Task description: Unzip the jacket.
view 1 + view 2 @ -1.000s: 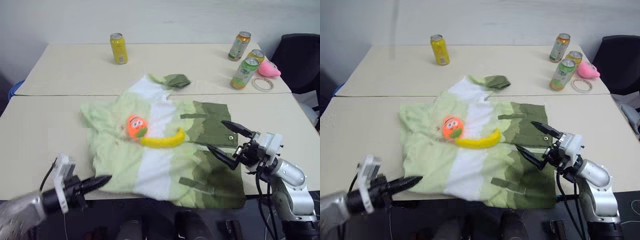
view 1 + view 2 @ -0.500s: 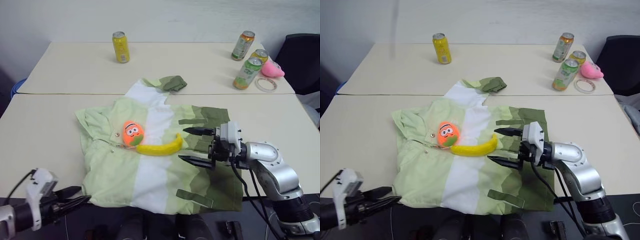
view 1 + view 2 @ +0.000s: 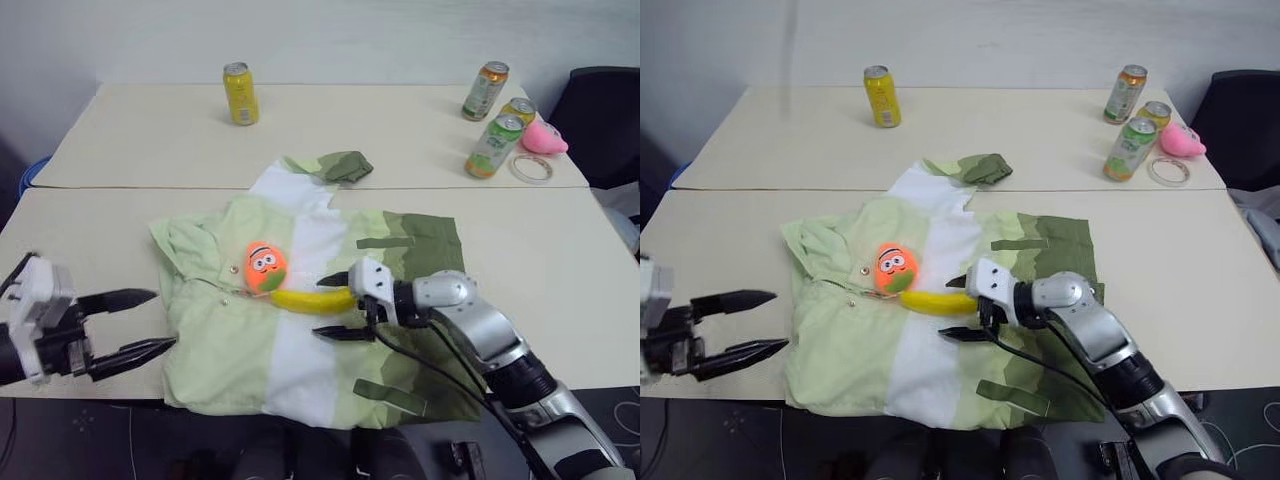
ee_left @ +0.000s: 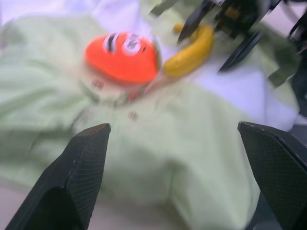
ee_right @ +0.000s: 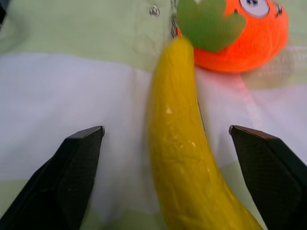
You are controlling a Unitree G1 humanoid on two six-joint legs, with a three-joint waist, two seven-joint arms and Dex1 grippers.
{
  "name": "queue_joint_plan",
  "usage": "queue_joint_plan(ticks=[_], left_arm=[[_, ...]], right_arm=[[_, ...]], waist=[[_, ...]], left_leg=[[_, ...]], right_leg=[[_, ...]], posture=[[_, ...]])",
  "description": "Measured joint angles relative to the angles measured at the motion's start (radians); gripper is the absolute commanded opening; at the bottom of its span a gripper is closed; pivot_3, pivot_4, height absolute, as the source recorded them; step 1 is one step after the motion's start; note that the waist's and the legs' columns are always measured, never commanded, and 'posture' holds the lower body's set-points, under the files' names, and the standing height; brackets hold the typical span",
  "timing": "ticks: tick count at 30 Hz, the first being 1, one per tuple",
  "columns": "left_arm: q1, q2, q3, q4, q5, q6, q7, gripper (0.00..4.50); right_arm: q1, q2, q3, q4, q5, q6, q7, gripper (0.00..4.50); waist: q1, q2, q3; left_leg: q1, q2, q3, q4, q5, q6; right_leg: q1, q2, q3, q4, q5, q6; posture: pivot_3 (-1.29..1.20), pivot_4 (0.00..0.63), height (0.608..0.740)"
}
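Soft banded jacket (image 3: 300, 330), curved glossy banana (image 3: 312, 298), both end effectors (image 3: 338, 306) (image 3: 130, 322) open

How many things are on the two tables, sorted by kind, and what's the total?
Cans: 4, one yellow, one orange-topped, one green, one partly hidden behind it
Jacket: 1
Banana: 1
Orange plush toy: 1
Pink toy: 1
Tape ring: 1
Total: 9

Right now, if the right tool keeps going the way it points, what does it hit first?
Most likely the banana, lying between the open fingers of the right tool, with the orange plush toy just beyond.
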State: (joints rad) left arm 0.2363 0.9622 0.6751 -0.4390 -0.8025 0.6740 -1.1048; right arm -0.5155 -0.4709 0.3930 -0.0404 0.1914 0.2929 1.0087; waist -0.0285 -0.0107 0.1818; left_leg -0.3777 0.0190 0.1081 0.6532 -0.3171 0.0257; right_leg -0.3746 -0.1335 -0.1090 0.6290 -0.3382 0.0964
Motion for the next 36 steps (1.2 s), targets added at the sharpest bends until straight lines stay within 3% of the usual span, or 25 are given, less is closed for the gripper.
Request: queue_joint_plan(ticks=[5, 8, 14, 16, 20, 24, 27, 30, 34, 36], left_arm=[[-0.114, -0.03, -0.122, -0.021, -0.02, -0.004, 0.023, 4.5], [-0.132, -0.056, -0.192, -0.009, 0.002, -0.027, 0.031, 4.5], [-0.124, -0.116, -0.222, 0.026, 0.033, -0.064, 0.073, 4.5], [-0.122, -0.126, -0.223, 0.029, 0.044, -0.079, 0.085, 4.5], [-0.138, -0.145, -0.223, 0.073, 0.072, -0.12, 0.105, 4.5], [-0.191, -0.162, -0.253, 0.122, 0.105, -0.171, 0.106, 4.5], [-0.238, -0.162, -0.274, 0.173, 0.126, -0.199, 0.096, 4.5], [-0.263, -0.16, -0.292, 0.214, 0.142, -0.211, 0.085, 4.5], [-0.263, -0.131, -0.286, 0.247, 0.142, -0.189, 0.084, 4.5], [-0.25, -0.121, -0.259, 0.264, 0.141, -0.182, 0.083, 4.5]], right_arm=[[0.003, 0.012, -0.032, 0.022, -0.016, -0.076, -0.026, 1.75], [0.048, -0.023, -0.134, 0.009, 0.044, -0.094, -0.003, 0.85], [0.217, -0.177, -0.49, -0.085, 0.347, -0.002, 0.076, 0.84], [0.244, -0.26, -0.602, -0.07, 0.379, 0.031, 0.067, 0.84], [0.252, -0.438, -0.717, 0.204, 0.222, -0.006, -0.054, 0.84], [0.16, -0.446, -0.692, 0.538, 0.066, -0.132, -0.201, 0.84], [0.075, -0.42, -0.659, 0.744, 0.01, -0.209, -0.223, 1.91], [0.049, -0.416, -0.637, 0.821, -0.004, -0.27, -0.196, 2.86], [0.078, -0.417, -0.656, 0.716, 0.07, -0.287, -0.059, 4.26], [0.13, -0.422, -0.687, 0.575, 0.153, -0.244, 0.026, 4.46]], waist=[[-0.011, 0.0, 0.0], [-0.002, 0.0, 0.0], [0.013, 0.0, 0.0], [0.016, 0.0, 0.0], [0.019, 0.0, 0.0], [0.012, 0.0, 0.0], [-0.003, 0.001, 0.001], [-0.005, 0.003, 0.001], [-0.001, 0.003, 0.002], [0.001, 0.003, 0.002]], left_leg=[[0.0, 0.0, 0.001, 0.0, 0.0, 0.0], [-0.001, 0.0, 0.001, 0.0, 0.0, 0.001], [-0.002, -0.001, 0.0, 0.003, 0.0, 0.003], [-0.002, -0.001, 0.001, 0.005, 0.0, 0.004], [0.0, -0.001, 0.003, 0.006, 0.001, 0.003], [0.0, 0.0, 0.006, 0.005, 0.003, 0.002], [0.001, 0.001, 0.007, 0.004, 0.004, 0.002], [0.001, 0.001, 0.008, 0.003, 0.004, 0.002], [0.0, 0.002, 0.008, 0.003, 0.004, 0.002], [0.001, 0.002, 0.007, 0.003, 0.004, 0.002]], right_leg=[[0.0, 0.002, 0.0, 0.0, 0.0, 0.001], [0.0, 0.002, 0.0, 0.0, 0.0, 0.001], [0.002, 0.001, 0.0, -0.001, 0.001, 0.003], [0.002, 0.001, 0.0, -0.003, 0.002, 0.003], [0.002, 0.0, 0.001, -0.002, 0.002, 0.003], [0.0, 0.002, 0.003, -0.001, 0.002, 0.003], [0.0, 0.003, 0.003, -0.001, 0.002, 0.003], [-0.001, 0.004, 0.003, 0.0, 0.002, 0.003], [-0.001, 0.003, 0.004, 0.0, 0.002, 0.004], [0.0, 0.003, 0.004, 0.0, 0.002, 0.004]], posture=[[0.0, 0.15, 0.74], [0.0, 0.15, 0.74], [0.0, 0.15, 0.74], [0.0, 0.15, 0.74], [0.0, 0.15, 0.74], [0.0, 0.15, 0.74], [0.0, 0.15, 0.74], [0.0, 0.15, 0.74], [0.0, 0.15, 0.74], [0.0, 0.15, 0.74]])
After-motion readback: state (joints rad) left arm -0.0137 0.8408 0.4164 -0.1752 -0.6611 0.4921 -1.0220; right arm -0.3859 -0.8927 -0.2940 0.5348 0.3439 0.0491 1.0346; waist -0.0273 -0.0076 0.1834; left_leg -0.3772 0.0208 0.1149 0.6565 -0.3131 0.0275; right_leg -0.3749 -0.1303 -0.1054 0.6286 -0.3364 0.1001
